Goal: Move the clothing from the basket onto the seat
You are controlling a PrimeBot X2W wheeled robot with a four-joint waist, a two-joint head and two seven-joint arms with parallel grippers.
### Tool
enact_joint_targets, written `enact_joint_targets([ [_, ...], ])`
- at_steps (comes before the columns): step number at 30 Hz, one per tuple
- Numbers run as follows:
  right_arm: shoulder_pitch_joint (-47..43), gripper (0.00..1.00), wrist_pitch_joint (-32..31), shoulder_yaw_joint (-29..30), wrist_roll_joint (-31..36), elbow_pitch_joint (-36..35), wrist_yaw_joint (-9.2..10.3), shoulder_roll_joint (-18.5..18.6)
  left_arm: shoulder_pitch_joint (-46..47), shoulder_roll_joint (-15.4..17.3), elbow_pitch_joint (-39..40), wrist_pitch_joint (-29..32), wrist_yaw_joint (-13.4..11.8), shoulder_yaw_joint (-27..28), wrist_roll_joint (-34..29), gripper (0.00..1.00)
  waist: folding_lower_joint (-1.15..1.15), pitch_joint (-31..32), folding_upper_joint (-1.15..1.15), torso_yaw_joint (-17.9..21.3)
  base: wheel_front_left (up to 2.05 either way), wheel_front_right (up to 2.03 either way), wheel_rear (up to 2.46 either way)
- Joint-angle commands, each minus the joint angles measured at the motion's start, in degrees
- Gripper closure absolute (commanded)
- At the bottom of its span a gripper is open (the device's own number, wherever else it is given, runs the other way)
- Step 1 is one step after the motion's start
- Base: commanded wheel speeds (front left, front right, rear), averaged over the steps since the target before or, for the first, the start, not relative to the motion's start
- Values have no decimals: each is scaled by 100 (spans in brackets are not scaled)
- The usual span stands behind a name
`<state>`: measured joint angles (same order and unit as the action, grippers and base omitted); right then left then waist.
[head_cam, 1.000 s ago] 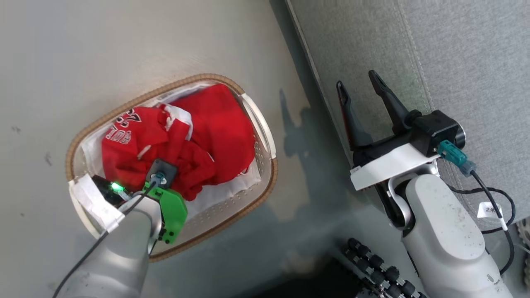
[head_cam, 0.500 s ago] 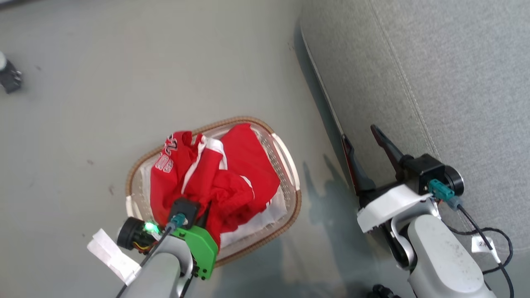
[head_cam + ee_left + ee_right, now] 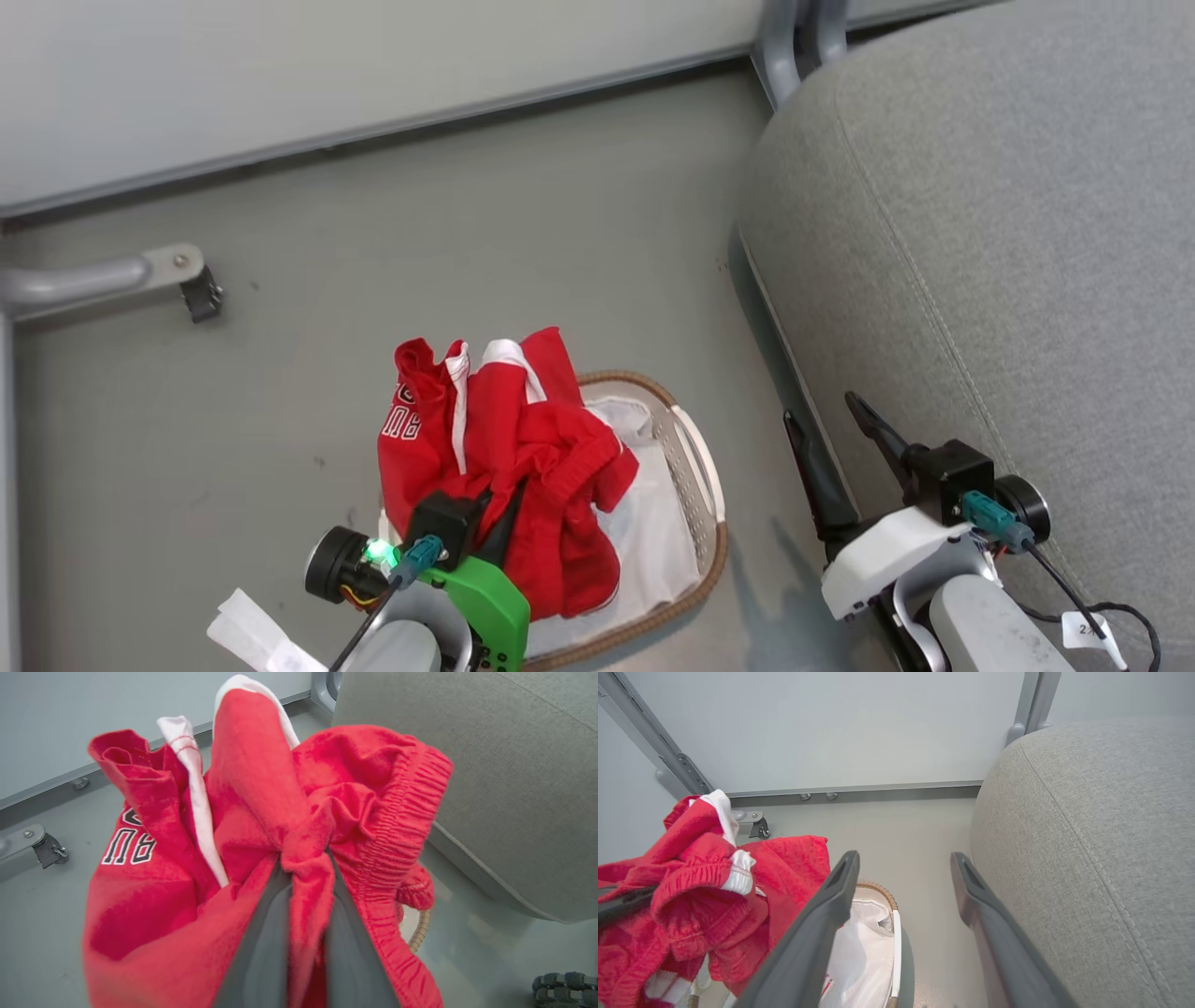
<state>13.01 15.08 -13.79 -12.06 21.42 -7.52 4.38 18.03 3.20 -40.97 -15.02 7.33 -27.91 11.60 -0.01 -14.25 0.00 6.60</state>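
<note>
Above the basket, the clothing hangs in a red bunch with white trim, most of it raised over the left end. Its lower folds droop toward the white liner; whether they touch it is hard to tell. The left jaws are clenched on one narrow twist of the fabric, seen closely in the left wrist view, while the rest spills loose on both sides.

That thin pinch is the main risk. If the weight of the loose folds drags the twist out, the jersey drops to the floor or back into the basket. A trailing hem could also catch the woven rim or pull the liner along, tipping what looks like a light basket.

Off to the right, the seat stands well apart from the cloth, with a rounded edge to clear. Carried too low, the fabric would brush the cushion's side and slide down it. The right jaws stand wide apart and empty, between basket and seat, where dangling cloth could snag on them.
</note>
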Motion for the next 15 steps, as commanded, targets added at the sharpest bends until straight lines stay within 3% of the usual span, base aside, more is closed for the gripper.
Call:
enact_joint_targets([
  [1, -142, 0, 11, -7, -29, 36, 6, 31, -121, 22, 161, -23, 24, 53, 54, 100, 1, 530, 0, -254, 0, 0, 0],
  [15, -626, 0, 11, -116, 0, 137, 6, -11, -603, -19, 1797, -23, 24, 427, 117, 100, 1, 1252, 0, -250, 0, 0, 0],
])
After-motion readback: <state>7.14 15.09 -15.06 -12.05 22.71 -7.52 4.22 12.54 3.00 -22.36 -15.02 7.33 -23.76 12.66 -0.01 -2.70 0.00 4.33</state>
